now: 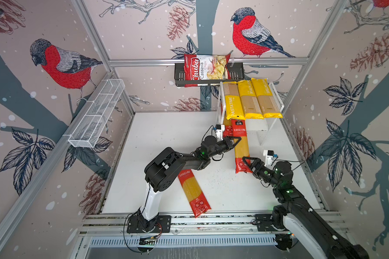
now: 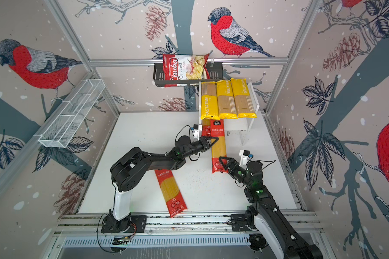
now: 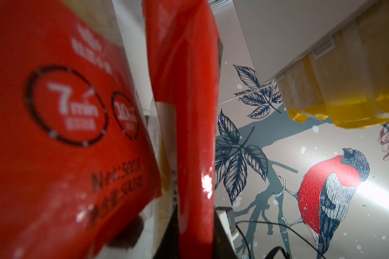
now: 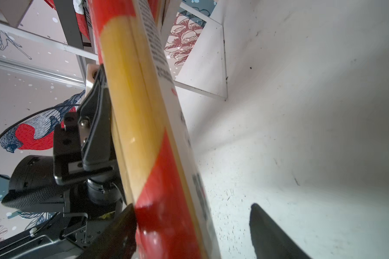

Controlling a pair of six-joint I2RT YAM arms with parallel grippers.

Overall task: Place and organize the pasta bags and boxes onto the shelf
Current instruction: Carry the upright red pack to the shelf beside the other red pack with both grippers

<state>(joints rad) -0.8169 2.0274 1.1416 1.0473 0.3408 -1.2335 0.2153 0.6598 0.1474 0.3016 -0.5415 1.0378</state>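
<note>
Bird-papered walls [image 1: 144,33], white worktop [image 1: 166,145]: yellow packs shelved; red ones under way.
Three yellow-and-tan "PASTATIME" spaghetti packs [image 1: 249,101] lay side by side atop the white two-tier shelf [image 1: 257,125]; one red clear-middled spaghetti pack [image 1: 227,131] seemed tucked on the lower tier; the left tool [image 1: 235,141] clamped a second red pack [image 1: 240,148] aimed there; the right tool [image 1: 247,162] stood apart at its near end; a third red pack [image 1: 194,192] lay loose on the worktop.

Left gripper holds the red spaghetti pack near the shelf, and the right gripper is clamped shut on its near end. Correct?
No. The right gripper is open: the right wrist view shows a gap between one finger and the red spaghetti pack. The left gripper does hold it near the shelf.
</note>
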